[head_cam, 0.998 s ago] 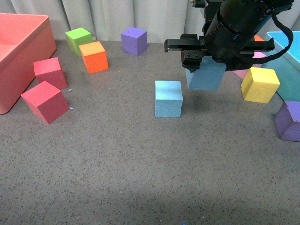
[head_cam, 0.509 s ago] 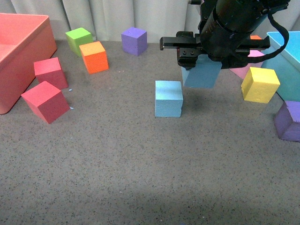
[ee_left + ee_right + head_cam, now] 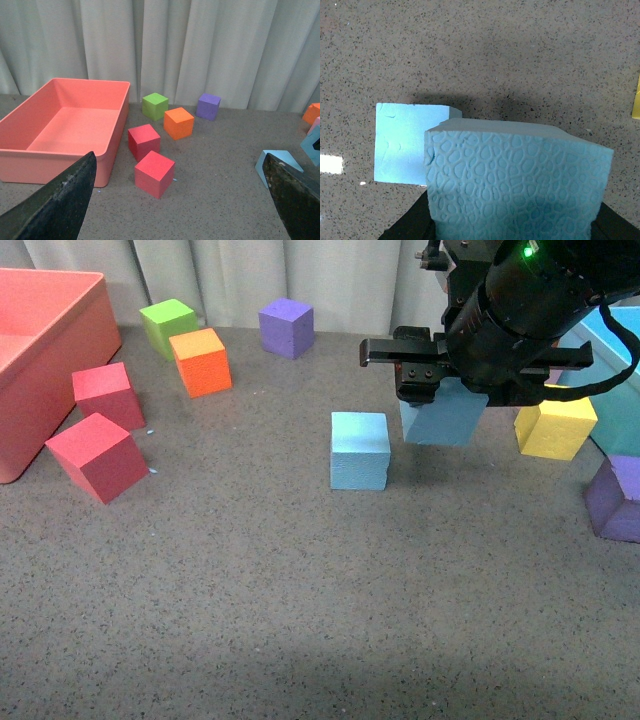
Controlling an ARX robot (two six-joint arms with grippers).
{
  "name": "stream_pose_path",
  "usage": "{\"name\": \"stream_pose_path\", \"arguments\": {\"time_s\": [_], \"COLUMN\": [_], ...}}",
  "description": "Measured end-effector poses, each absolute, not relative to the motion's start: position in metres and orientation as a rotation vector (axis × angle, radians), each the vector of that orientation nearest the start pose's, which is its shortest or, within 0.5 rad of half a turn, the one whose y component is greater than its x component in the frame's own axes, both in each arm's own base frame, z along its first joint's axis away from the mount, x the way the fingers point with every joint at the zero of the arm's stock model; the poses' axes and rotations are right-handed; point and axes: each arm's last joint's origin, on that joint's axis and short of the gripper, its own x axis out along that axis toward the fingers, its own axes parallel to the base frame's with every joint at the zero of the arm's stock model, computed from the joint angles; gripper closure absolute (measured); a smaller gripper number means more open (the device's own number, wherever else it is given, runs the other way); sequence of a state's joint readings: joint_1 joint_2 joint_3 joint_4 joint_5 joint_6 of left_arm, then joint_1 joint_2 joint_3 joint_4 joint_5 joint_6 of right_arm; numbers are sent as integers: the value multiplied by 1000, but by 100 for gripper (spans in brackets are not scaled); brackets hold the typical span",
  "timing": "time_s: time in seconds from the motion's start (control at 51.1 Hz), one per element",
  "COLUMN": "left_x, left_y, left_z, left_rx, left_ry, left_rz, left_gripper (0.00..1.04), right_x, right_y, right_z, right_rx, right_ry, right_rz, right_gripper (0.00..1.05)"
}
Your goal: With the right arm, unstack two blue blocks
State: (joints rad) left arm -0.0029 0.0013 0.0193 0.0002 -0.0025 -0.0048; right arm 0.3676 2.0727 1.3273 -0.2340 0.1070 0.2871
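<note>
One light blue block (image 3: 359, 449) sits alone on the grey table near the middle. My right gripper (image 3: 445, 400) is shut on the other blue block (image 3: 445, 418) and holds it just right of the first, low over the table. In the right wrist view the held block (image 3: 517, 182) fills the lower frame, with the resting block (image 3: 400, 142) beside it on the table. My left gripper (image 3: 182, 200) is open and empty; the left wrist view shows the resting blue block (image 3: 274, 162) partly behind one finger (image 3: 297, 200).
A pink bin (image 3: 45, 360) stands at the far left with two red cubes (image 3: 97, 455) by it. Green (image 3: 166, 324), orange (image 3: 201, 361) and purple (image 3: 286, 326) cubes lie at the back. A yellow cube (image 3: 555, 425), purple cube (image 3: 615, 498) and turquoise bin (image 3: 620, 390) crowd the right.
My right gripper has moved a little right and down with the blue block, bringing it closer to the table. The other block has not moved.
</note>
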Motion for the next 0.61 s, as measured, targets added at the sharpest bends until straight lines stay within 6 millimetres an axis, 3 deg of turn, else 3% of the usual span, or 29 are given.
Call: {"name": "stream_pose_path", "arguments": {"time_s": [0.607], "left_x": [97], "left_y": [0], "left_z": [170], "left_rx": [-5], "left_ry": [-18], "left_rz": [0], "left_gripper": [7], "right_x": [394], "right_y": [129], "right_z": [125], "right_rx": [44], "right_ry": [987], "right_rz": [-30], "right_gripper": [59]}}
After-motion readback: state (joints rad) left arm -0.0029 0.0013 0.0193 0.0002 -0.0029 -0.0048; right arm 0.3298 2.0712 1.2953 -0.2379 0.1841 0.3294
